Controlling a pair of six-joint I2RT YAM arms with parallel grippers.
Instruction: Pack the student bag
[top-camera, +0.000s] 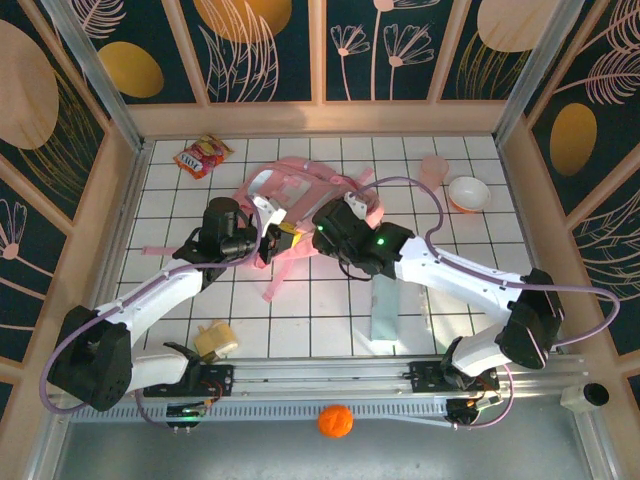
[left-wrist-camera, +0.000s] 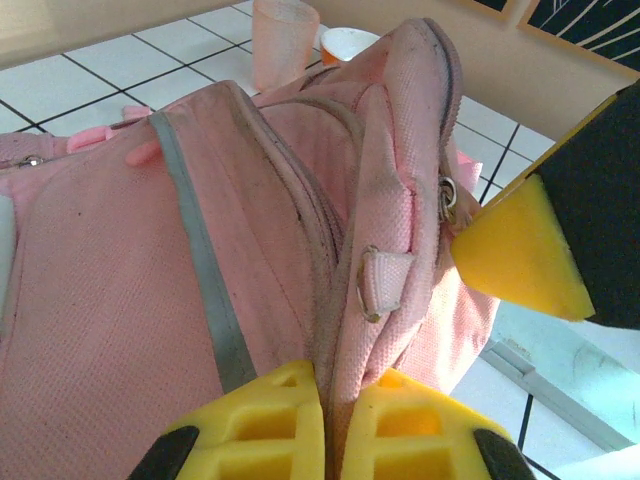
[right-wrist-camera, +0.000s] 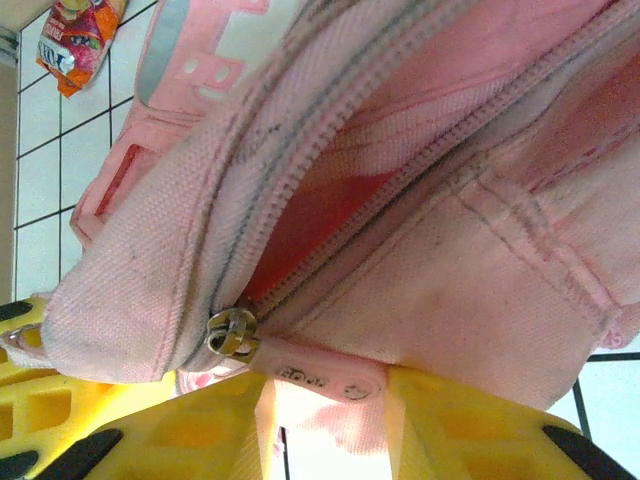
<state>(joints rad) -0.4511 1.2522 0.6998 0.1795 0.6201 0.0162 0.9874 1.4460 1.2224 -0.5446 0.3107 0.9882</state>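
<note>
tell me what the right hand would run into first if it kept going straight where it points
The student bag. The right hand points at its part-open zip, with a pink tab between its fingers, so it would likely press that tab and the zip slider first, then the fabric behind.

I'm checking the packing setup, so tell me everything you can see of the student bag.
The student bag is soft pale-pink fabric with grey trim, lying mid-way on the tiled table. Its zip is partly open, showing pink lining, with the metal slider at one end. The left hand pinches a fabric fold. The right hand flanks a pink tab beside the slider.
</note>
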